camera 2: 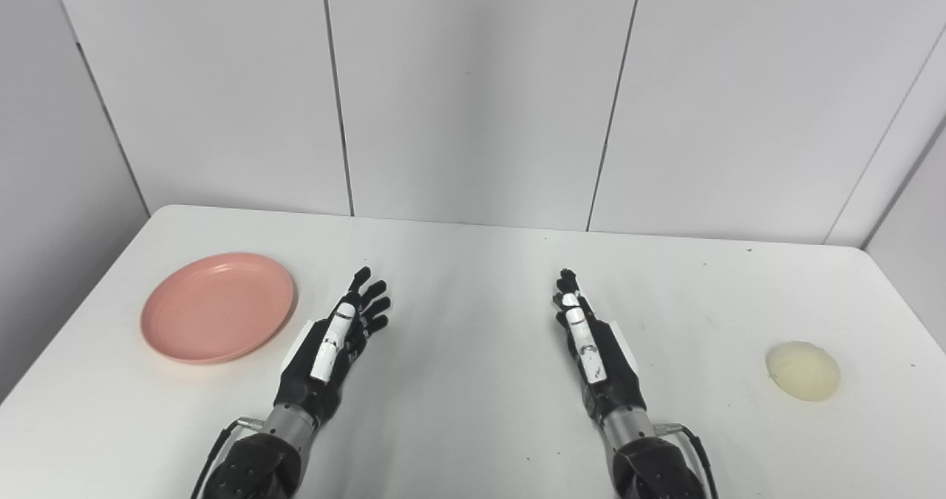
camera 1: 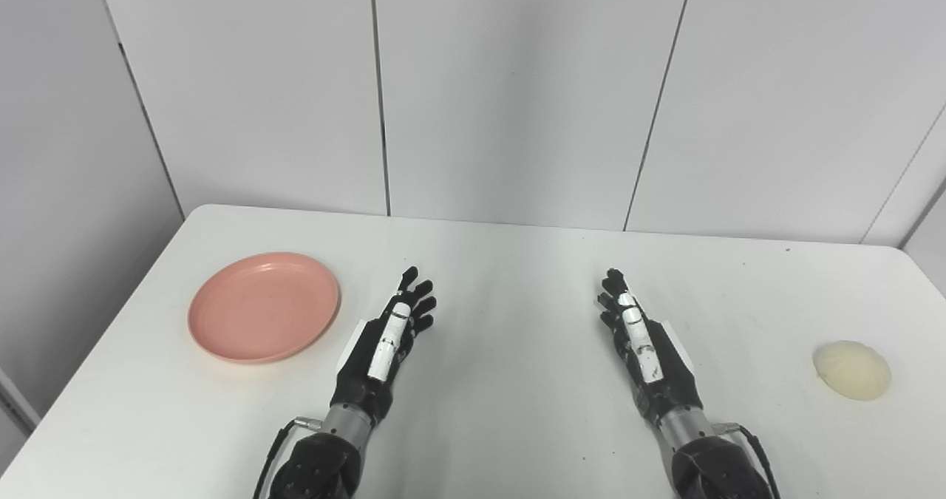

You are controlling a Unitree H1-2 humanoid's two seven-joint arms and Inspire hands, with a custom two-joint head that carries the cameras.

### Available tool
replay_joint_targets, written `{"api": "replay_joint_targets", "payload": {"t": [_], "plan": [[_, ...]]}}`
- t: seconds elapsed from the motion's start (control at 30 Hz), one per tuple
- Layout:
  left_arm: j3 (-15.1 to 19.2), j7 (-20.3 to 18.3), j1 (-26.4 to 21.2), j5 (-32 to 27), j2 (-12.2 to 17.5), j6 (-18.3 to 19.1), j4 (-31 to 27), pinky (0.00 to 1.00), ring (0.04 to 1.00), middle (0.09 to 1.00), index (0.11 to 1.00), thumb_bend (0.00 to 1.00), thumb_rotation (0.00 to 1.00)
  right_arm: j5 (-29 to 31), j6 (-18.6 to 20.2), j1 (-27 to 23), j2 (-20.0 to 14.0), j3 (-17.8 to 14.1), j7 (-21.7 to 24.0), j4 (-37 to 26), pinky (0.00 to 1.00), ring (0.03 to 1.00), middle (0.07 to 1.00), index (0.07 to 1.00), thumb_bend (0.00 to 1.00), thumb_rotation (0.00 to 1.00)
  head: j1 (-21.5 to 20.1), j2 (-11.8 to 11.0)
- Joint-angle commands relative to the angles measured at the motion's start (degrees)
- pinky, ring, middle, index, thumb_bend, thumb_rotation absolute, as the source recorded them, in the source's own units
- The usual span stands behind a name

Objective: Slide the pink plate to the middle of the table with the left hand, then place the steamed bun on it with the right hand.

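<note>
Fingers [camera 1: 414,303] on your left hand [camera 1: 388,340] are extended forward and slightly fanned, gripping nothing; those of your right hand [camera 1: 641,344] are extended too, held closer together, and likewise hold nothing. Neither hand is in contact with either task item.

Working across from the left, operator, note the following.

The pink plate [camera 1: 264,306] sits upright and flat on the left part of the white table [camera 1: 517,277], toward the left edge and away from the centre. Nothing is on it. Its right rim lies near your left hand, with a clear strip of tabletop between them.

Your left hand is just right of the plate, edge-up with the thumb side uppermost and the palm turned inward, fingertips pointing toward the far wall [camera 1: 517,92]. Whether it rests on the surface or hovers just above it cannot be determined. Its forearm enters from the bottom edge.

The centre of the table, between your two hands, shows only bare surface.

Your right hand mirrors the left: edge-up, palm inward, fingertips aimed at the far wall, forearm entering from the bottom edge. The two hands stand well apart.

The steamed bun [camera 1: 852,369], pale cream and rounded, lies on the table near the right edge, well apart from your right hand. It sits slightly nearer the front edge than the plate does.

A few small dark specks mark the tabletop on the right side.
</note>
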Motion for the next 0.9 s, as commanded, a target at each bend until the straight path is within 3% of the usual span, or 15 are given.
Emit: {"api": "replay_joint_targets", "payload": {"t": [0.0, 0.33, 0.7, 0.87], "plan": [[-0.4, -0.1, 4.8, 0.5, 0.1, 1.0, 5.9, 0.93, 0.940, 0.962, 0.984, 0.48, 1.00, 0.2, -0.3, 3.2, 0.8, 0.5, 0.5, 3.7, 1.00, 0.999, 1.000, 1.000, 0.27, 1.00, 0.5, 0.0], [-0.5, 0.1, 4.6, 0.4, -0.5, 1.3, 6.1, 0.93, 0.939, 0.963, 0.986, 0.47, 1.00, 0.5, 1.1, 3.6, 0.3, 0.4, 0.7, 2.2, 1.00, 1.000, 1.000, 1.000, 0.29, 1.00, 2.0, -0.2], [-1.4, 0.9, 3.0, 1.7, -1.9, 0.1, 9.1, 0.93, 0.946, 0.969, 0.989, 0.48, 1.00, 1.9, 2.7, 3.3, -1.3, 0.0, 1.6, 1.3, 1.00, 1.000, 1.000, 1.000, 0.23, 1.00, 10.9, -1.9], [-1.7, 2.1, 2.5, 2.6, -3.0, 0.2, 9.5, 0.93, 0.941, 0.965, 0.985, 0.46, 1.00, 2.8, 2.8, 3.4, -2.4, 0.2, 2.5, 0.9, 1.00, 1.000, 1.000, 1.000, 0.25, 1.00, 14.2, -2.5]]}}
